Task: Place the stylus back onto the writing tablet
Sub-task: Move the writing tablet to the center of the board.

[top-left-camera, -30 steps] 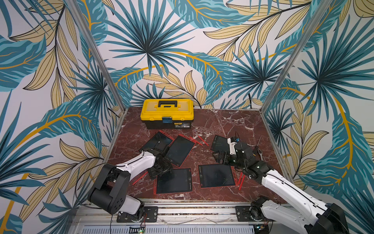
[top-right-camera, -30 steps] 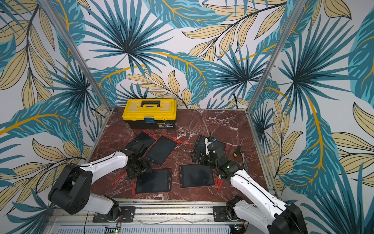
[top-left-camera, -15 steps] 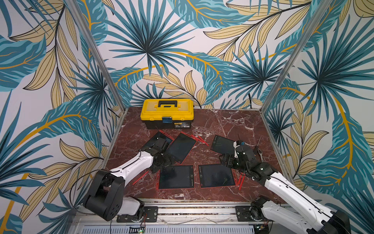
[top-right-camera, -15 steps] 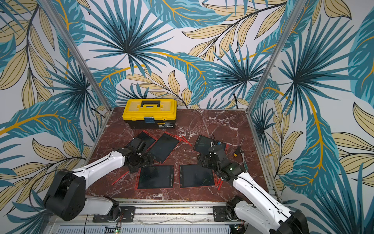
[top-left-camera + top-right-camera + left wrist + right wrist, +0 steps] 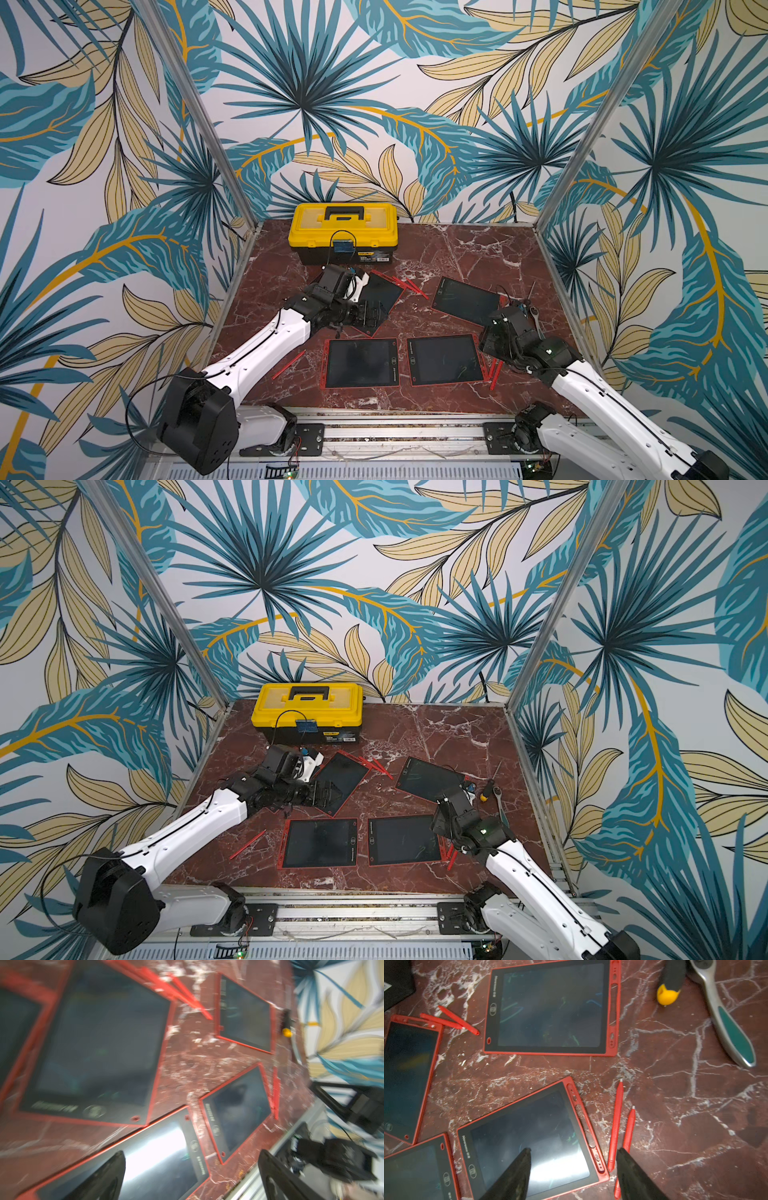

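In a top view my left hand (image 5: 372,316) has swung back from the front-left tablet (image 5: 360,362) to the rear-left tablet (image 5: 384,291), and my right hand (image 5: 486,348) has come off the far tablet (image 5: 465,296) to the front-right writing tablet (image 5: 444,359) on the veined red-marble worktop (image 5: 457,249). The blurred left wrist view shows dark tapered fingers (image 5: 112,1176) spread wide, holding nothing. In the right wrist view my fingers (image 5: 517,1174) stand parted and empty above the tablet's slotted red rim, with two slim red plastic styluses (image 5: 616,1124) lying just beside it.

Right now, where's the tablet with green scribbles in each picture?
Both top views: scribbled tablet lies back right on the marble table.
Left wrist: blurred, beside the yellow-ended screwdriver.
Right wrist: between that screwdriver and loose red styluses.
Shared landmark: those styluses, near its corner in every view.
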You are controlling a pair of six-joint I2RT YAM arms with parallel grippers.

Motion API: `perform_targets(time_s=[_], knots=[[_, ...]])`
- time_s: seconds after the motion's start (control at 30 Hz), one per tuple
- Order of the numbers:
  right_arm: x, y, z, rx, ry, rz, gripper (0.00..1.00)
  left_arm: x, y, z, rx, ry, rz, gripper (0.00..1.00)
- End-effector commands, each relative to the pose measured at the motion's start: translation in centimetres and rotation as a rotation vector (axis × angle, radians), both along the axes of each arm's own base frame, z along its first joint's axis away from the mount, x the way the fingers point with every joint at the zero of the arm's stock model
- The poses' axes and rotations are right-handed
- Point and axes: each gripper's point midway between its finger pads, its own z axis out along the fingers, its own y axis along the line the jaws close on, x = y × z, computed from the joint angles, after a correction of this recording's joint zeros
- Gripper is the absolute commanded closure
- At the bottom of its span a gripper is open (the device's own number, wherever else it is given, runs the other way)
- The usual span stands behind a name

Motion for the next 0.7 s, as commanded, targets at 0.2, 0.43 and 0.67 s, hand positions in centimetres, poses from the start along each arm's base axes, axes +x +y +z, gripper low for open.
perform_targets(time_s=[0.2,0.43,0.67], knots=[[-1.6,-3.3,-2.2,0.039,0.104,-0.164,0.43,-0.8,-9.4,7.4,-0.210,-0.237,-0.342,0.00],[-0.9,-3.5,-2.3,0.026,0.119,-0.162,0.36,-1.7,-12.9,10.2,-0.235,-0.281,-0.455,0.00],[0.1,-2.6,-2.4,0.040,0.116,-0.114,0.26,-1.3,-13.7,10.8,-0.208,-0.287,-0.499,0.01]])
